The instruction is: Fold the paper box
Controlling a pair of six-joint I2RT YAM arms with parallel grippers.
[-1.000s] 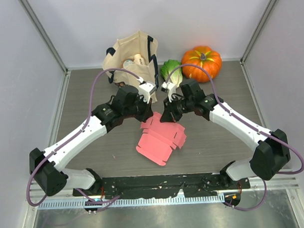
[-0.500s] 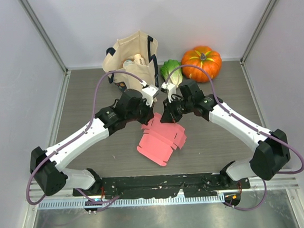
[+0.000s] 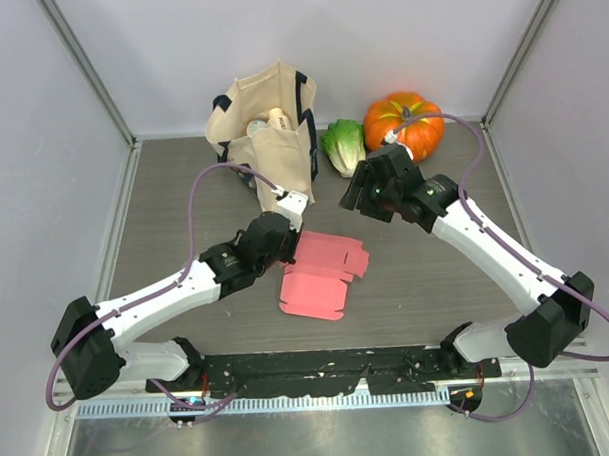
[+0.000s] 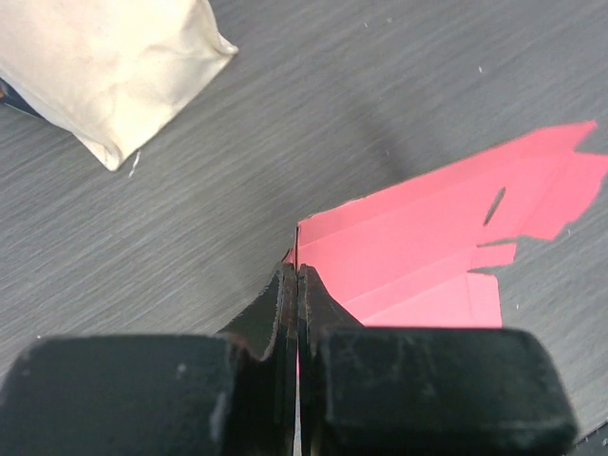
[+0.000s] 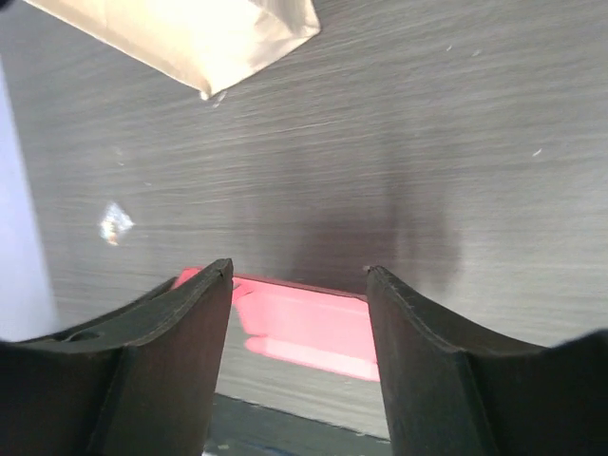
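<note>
Left end effector [image 4: 297,285], arm stretched low, pinches the paper box [image 3: 321,272] edge; right end effector [image 5: 299,269] hangs higher (jaws wide).

Grey tbl [image 3: 407,304], pale walls [image 3: 278,39].

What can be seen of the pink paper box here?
The paper box is a pink thin-card cut-out, partly folded, with notched tabs and a small slit. It is held up above the grey table, near its middle. The left gripper is shut on one edge; nothing else touches it.
</note>
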